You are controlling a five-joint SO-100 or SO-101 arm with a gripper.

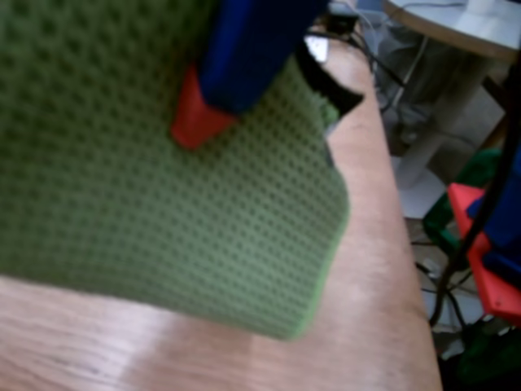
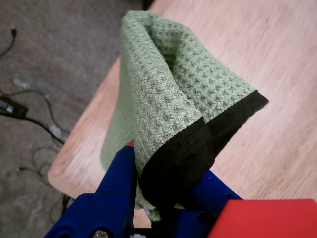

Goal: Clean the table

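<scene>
My end effector [image 2: 163, 198] is clamped on a green waffle-weave cloth [image 2: 173, 84], gripping it at the black-trimmed corner that bunches between my 2 blue fingers [image 2: 119, 183] in the wrist view. The rest of the cloth folds up and over, with a loose green flap hanging down on the left side of that view. In the fixed view the same cloth [image 1: 163, 179] fills most of the picture, draped below my blue and red fingertip, its lower edge close to the wood in the picture (whether it touches there I cannot tell).

The counter [image 1: 383, 269] is the reddish-brown wooden top with visible grain, lying under and around the cloth in both views. Its rounded corner shows at the lower left of the wrist view, with grey floor and cables beyond.

What could go wrong from here, as I judge it:
- The grip is on 1 bunched corner only, so a dragging stroke could pull the fabric out of my fingers.
- The cloth is folded on itself, so little of it may press flat on the wood and the wipe could miss much of the surface.
- I am working near the counter's edge; a stroke too far could carry the cloth off the side.

I can read no brand, label or writing anywhere in either view.
</scene>
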